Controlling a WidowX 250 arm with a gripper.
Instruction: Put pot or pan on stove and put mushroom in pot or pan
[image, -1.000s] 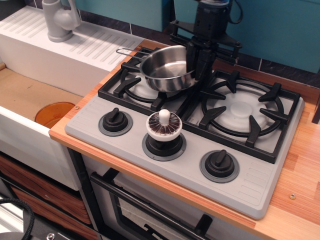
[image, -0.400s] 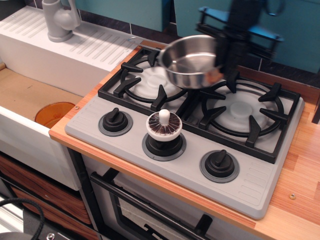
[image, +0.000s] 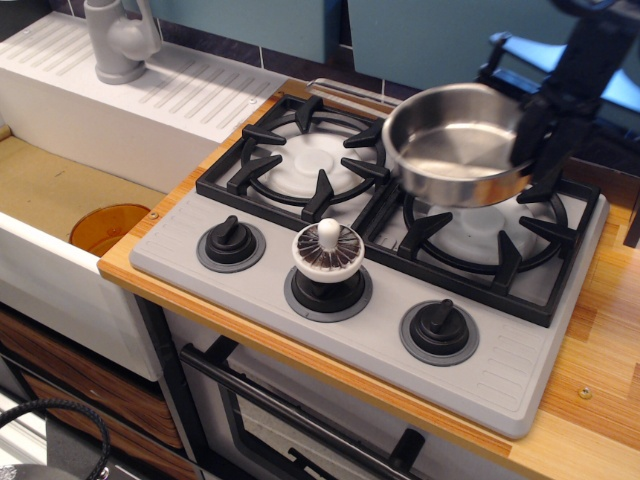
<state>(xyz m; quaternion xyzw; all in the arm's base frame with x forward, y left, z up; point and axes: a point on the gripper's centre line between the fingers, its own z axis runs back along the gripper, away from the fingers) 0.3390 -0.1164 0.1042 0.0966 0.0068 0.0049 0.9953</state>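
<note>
The shiny steel pan (image: 455, 145) hangs in the air above the right burner (image: 485, 225) of the grey stove (image: 250, 255), tilted slightly. My gripper (image: 535, 135) is shut on the pan's right rim; its dark fingers (image: 545, 130) come down from the top right. The pan's wire handle (image: 345, 92) sticks out to the left. The mushroom (image: 328, 248) sits cap-down, white stem up, on the middle black knob (image: 326, 290) at the stove's front. The left burner (image: 300, 160) is bare.
A sink basin (image: 60, 190) with an orange drain (image: 108, 226) lies left of the stove, with a grey faucet (image: 120, 40) behind it. Two more knobs (image: 231, 242) stand along the stove's front. The wooden counter (image: 600, 350) runs on the right.
My gripper has lifted the pan off the left burner and carried it to the right, over the right burner. The mushroom has not moved.
</note>
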